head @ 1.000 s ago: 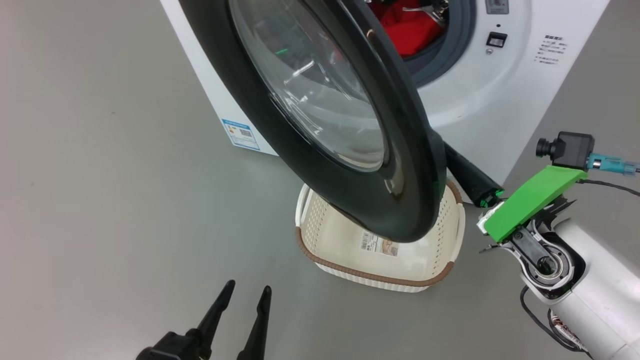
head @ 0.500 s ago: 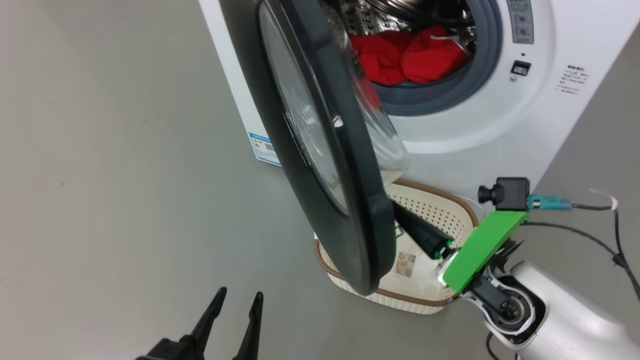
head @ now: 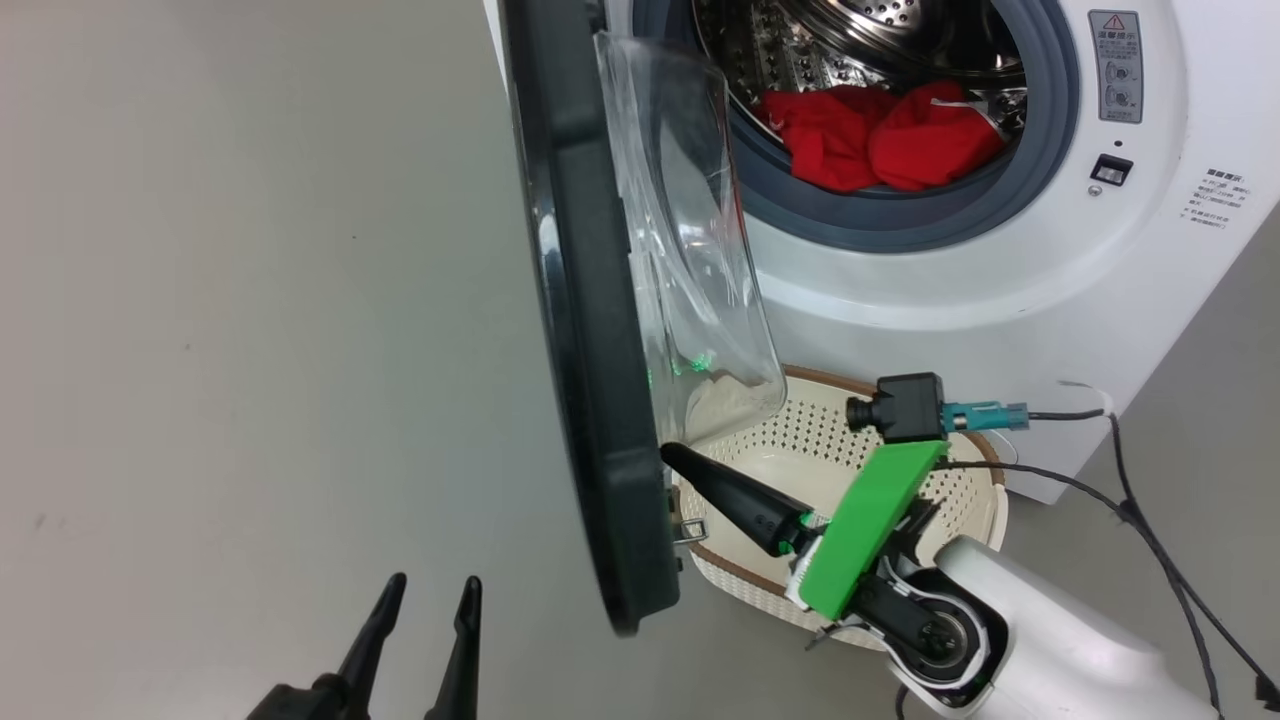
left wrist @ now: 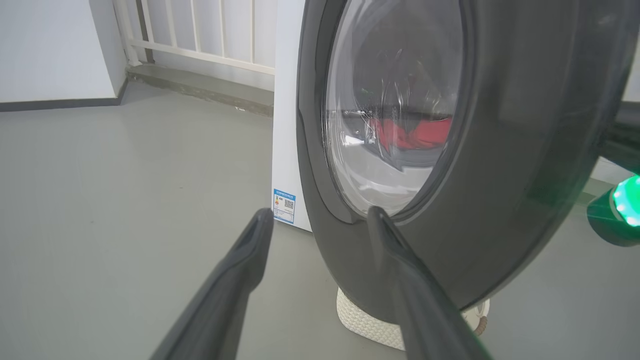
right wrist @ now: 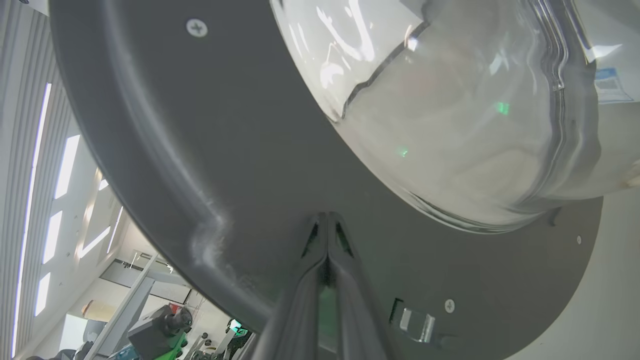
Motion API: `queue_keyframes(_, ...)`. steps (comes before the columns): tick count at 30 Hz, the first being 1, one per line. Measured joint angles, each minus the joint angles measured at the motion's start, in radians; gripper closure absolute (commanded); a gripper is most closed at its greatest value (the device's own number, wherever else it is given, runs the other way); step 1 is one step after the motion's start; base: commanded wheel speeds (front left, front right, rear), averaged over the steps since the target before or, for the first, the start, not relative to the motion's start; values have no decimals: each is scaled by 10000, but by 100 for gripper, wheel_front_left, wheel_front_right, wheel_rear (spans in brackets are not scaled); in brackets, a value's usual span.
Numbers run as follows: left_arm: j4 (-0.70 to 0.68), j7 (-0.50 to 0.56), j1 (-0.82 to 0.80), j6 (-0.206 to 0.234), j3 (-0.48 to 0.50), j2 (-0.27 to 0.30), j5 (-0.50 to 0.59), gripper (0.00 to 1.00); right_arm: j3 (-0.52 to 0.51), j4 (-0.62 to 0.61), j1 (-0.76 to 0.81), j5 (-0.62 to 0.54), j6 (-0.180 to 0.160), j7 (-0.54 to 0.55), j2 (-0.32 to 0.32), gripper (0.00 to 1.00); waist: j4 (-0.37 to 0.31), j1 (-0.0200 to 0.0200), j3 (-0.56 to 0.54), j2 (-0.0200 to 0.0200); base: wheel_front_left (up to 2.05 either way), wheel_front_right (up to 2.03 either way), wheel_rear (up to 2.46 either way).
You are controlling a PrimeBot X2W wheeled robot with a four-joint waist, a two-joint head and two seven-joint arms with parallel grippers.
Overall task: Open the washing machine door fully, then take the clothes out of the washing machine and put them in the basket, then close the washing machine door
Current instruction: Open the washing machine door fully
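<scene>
Head view, washing machine door [head: 590, 330]: swung out from the washing machine [head: 1000, 290] and seen almost edge-on, its glass bowl [head: 690, 250] turned toward the drum [head: 850, 50].
Head view, clothes [head: 880, 135]: a red heap low in the drum, behind the grey rubber ring [head: 900, 225].
Head view, basket [head: 960, 490]: on the grey floor [head: 250, 300] just before the machine, partly under the door's lower end.
Head view, right gripper [head: 670, 455]: fingers pressed together with nothing held, tip against the door's inner face near its lower end, above the basket.
Head view, left gripper [head: 432, 582]: low at the left, fingers parted and empty, apart from the door.
Left wrist view, left gripper: fingers spread wide with nothing between them, pointing at the door's lower outer rim.
Left wrist view, door: glossy outer face, with the red clothes showing through the glass.
Left wrist view, basket: a strip of it shows beneath the door.
Left wrist view, sticker [left wrist: 284, 206]: low on the machine's front panel.
Right wrist view, right gripper: fingers closed tip to tip, gripping nothing, tips on the dark inner face just below the glass bowl.
Right wrist view, latch hook [right wrist: 415, 320]: metal, on the door's inner face near the fingers.
</scene>
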Motion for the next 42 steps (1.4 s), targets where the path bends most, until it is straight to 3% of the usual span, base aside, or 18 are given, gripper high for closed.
queue_keyframes(16,-213,0,205,184,196,0,-115,0,251,180,-281,-105,0,35,403,100,15,0,-112,0,0,0,0)
queue_keyframes(17,-213,0,205,184,207,0,-132,0,251,211,-280,-109,0,-52,401,96,7,0,-137,0,0,0,0)
queue_keyframes(19,-205,0,205,182,240,0,-134,0,259,268,-274,-184,0,-230,378,70,-15,0,-197,0,0,0,0)
queue_keyframes(21,-165,0,205,174,284,0,-128,0,282,309,-236,-196,0,-426,332,54,-45,0,-273,0,0,0,0)
queue_keyframes(23,-123,0,205,136,328,0,-115,0,286,364,-81,-238,2,-658,286,17,-84,0,-356,0,0,0,0)
queue_keyframes(26,-21,0,205,36,368,0,35,0,268,481,312,-234,2,-932,98,0,-152,1,-461,0,0,0,0)
queue_keyframes(42,412,0,207,-228,704,0,230,0,-6,1011,2602,-90,2,-2359,-627,0,-598,0,-956,0,0,0,0)
